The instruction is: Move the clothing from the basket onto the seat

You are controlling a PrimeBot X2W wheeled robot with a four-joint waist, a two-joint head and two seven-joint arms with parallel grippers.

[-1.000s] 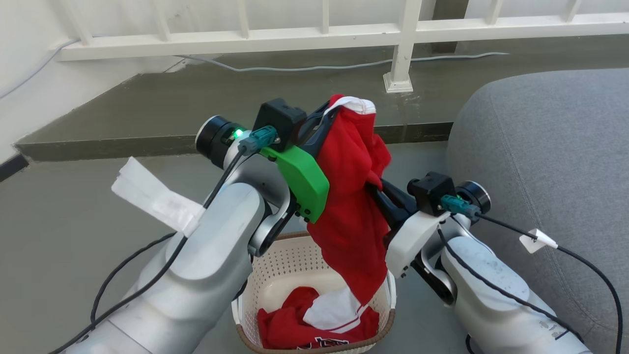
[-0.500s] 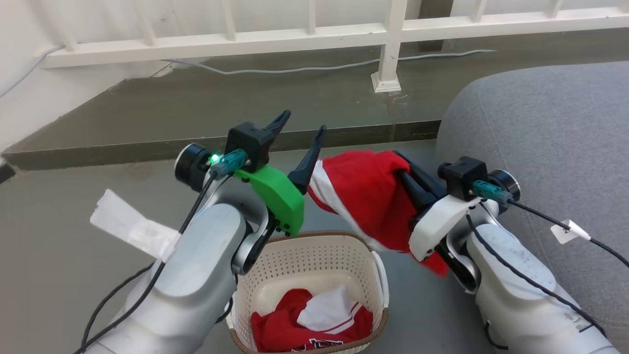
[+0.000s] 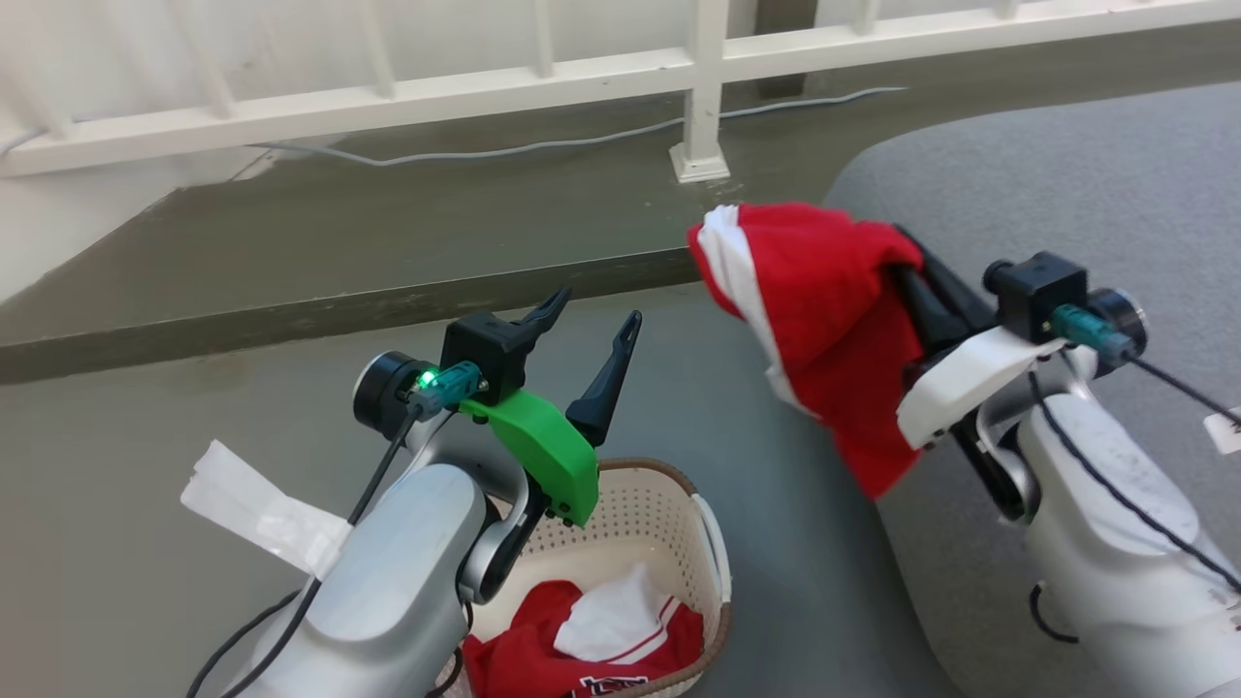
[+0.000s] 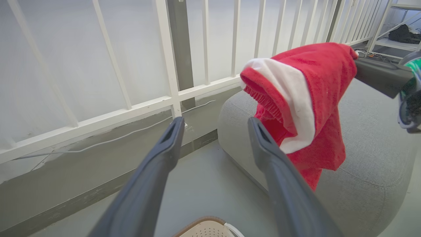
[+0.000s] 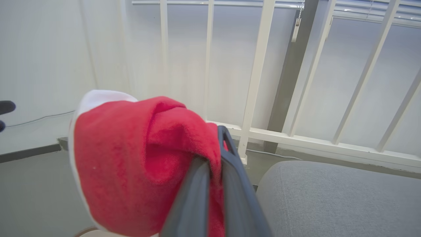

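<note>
My right gripper [image 3: 902, 264] is shut on a red garment with white trim [image 3: 824, 320], which hangs in the air at the left edge of the grey seat [image 3: 1018, 165]. In the right wrist view the garment [image 5: 131, 158] is pinched between the fingers of the right gripper [image 5: 215, 144]. My left gripper [image 3: 594, 310] stands open and empty above the basket [image 3: 669, 472]. More red and white clothing [image 3: 543, 650] lies in the basket. The left wrist view shows the left gripper [image 4: 215, 123] apart from the hanging garment [image 4: 306, 85].
A white railing [image 3: 698, 87] runs along the back, with a cable [image 3: 543, 145] on the raised ledge [image 3: 339, 310] below it. Grey floor lies between the basket and the seat. A white tag [image 3: 252, 509] sticks out from my left forearm.
My left gripper has opened and let go of the red garment. The right gripper has carried it away to the right, up to the seat's edge. The camera has turned right.
</note>
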